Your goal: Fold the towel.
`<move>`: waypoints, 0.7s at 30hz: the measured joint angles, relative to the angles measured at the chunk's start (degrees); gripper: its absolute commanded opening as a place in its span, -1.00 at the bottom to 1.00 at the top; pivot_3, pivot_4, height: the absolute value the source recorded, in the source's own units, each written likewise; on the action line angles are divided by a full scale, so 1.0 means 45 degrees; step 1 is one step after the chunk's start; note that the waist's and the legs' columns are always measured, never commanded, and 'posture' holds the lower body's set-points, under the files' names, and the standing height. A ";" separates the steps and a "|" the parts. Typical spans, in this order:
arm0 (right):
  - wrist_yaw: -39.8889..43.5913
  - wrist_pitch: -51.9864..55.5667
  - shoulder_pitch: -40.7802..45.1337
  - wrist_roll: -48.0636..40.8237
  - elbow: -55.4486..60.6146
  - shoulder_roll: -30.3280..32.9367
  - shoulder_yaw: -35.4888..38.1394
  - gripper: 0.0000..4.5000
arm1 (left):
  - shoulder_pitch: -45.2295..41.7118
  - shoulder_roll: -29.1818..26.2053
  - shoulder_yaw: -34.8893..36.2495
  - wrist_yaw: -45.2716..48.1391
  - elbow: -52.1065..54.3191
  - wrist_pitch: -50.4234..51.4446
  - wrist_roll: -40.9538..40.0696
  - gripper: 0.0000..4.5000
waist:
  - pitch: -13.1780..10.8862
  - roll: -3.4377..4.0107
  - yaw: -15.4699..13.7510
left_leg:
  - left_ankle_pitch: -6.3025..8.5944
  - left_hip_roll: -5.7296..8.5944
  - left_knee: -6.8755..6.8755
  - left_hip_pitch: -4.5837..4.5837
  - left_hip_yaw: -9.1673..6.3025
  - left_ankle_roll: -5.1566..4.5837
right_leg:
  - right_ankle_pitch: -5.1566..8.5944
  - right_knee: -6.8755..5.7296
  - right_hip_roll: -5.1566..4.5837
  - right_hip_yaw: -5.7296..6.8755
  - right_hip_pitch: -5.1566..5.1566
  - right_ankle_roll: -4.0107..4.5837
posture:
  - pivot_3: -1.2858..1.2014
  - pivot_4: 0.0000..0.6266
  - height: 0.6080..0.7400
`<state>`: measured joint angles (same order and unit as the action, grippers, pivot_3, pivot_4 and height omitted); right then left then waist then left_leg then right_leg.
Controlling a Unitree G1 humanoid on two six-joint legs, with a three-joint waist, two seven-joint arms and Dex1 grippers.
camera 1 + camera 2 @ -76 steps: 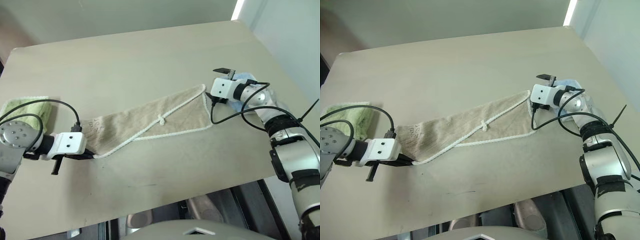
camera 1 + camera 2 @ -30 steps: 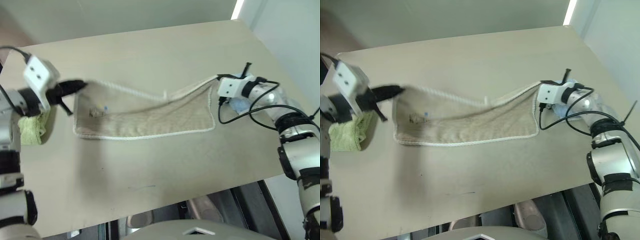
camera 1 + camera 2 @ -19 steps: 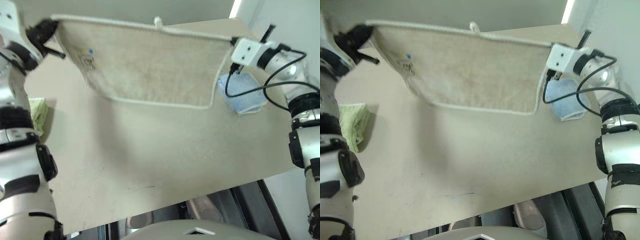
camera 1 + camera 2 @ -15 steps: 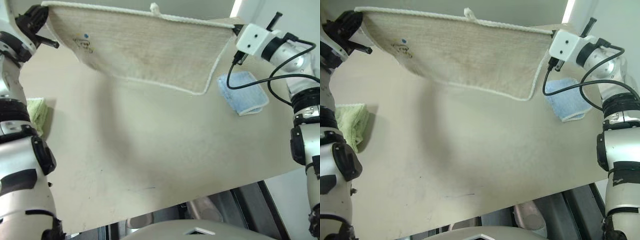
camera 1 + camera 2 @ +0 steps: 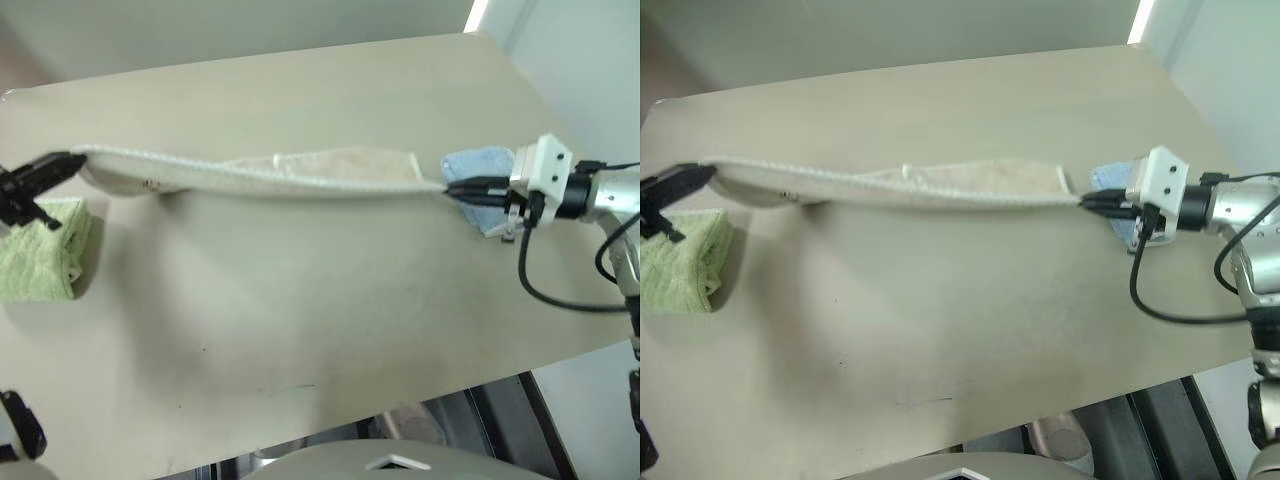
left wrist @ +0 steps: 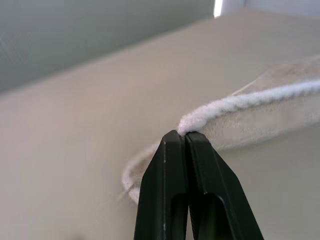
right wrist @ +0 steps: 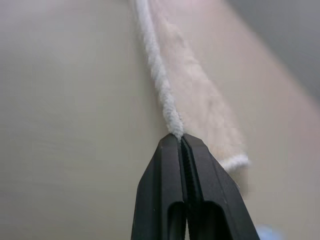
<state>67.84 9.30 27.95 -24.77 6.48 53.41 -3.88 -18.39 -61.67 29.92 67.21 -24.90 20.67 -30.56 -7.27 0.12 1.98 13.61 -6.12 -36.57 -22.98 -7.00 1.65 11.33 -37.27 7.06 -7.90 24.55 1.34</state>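
The left gripper [image 5: 62, 163] has its two black fingers pressed tight together on the white corded edging at one end of the long beige terry-cloth towel [image 5: 300, 172], and the right gripper [image 5: 452, 188] is pinched the same way on the cord at the other end. From where I stand, that looks deliberate: with a corner in each pincer and the arms spread wide, the cloth is pulled out to its full length, so it can be laid flat and square before any fold goes in. The corded edge runs nearly straight between the two grippers, low over the middle of the table, with the rest of the cloth sagging onto the surface behind it; I can't tell how much of it is resting.

A folded lime-green towel [image 5: 42, 250] lies just beside the left gripper, and a folded light blue towel [image 5: 480, 168] sits behind the right one, both seemingly parked out of the way.

The pale beige tabletop [image 5: 300, 310] is smooth and matt. Beyond its far edge there is a plain grey-green wall [image 5: 230, 20].
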 measured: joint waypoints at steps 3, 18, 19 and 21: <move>0.0214 0.1120 -0.0744 -0.0558 0.1276 0.0080 0.0061 -0.97 | 0.1031 -0.0001 0.0233 0.0096 0.0881 0.0430 -0.0191 -1.00 | -0.0002 -0.0011 -0.0029 | 0.0114 0.0004 -0.0091 0.0037 -0.0016 -0.0076 | -0.0035 -0.0012 0.0000 0.0004 -0.0051 -0.0015 | 0.03 -0.52 1.00; 0.0510 0.1912 -0.0877 0.0082 0.0874 -0.0292 0.0001 -0.97 | 0.2141 -0.0109 -0.0068 -0.0578 0.1663 -0.0077 0.1116 -1.00 | -0.0007 -0.0064 -0.0123 | 0.0130 0.0079 -0.0124 0.0272 -0.0143 -0.0034 | -0.0080 -0.0013 -0.0011 0.0006 -0.0264 0.0111 | 0.03 -0.52 1.00; 0.0433 0.1730 -0.0603 0.0384 0.0401 -0.0438 -0.0096 -0.97 | 0.1566 -0.0108 -0.0381 -0.0909 0.1110 -0.0436 0.1528 -1.00 | -0.0004 -0.0068 -0.0133 | 0.0137 0.0078 -0.0124 0.0276 -0.0141 -0.0021 | -0.0131 -0.0034 -0.0014 0.0008 -0.0256 0.0197 | 0.03 -0.52 1.00; 0.0074 0.1179 0.0428 0.1203 -0.0979 -0.1083 -0.0453 -0.97 | -0.0120 -0.0072 -0.1353 -0.1678 -0.0358 -0.1404 0.2467 -1.00 | 0.0001 -0.0076 -0.0151 | 0.0142 0.0072 -0.0111 0.0245 -0.0141 -0.0025 | -0.0142 -0.0040 -0.0014 0.0008 -0.0203 0.0201 | 0.03 -0.52 1.00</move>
<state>68.18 14.60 29.88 -19.36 2.08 48.54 -5.92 -18.93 -61.99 23.83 59.66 -26.51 14.35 -19.46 -7.26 -0.22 1.30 14.25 -5.80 -37.07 -21.88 -7.64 1.54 10.69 -37.45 7.00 -7.87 23.63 2.24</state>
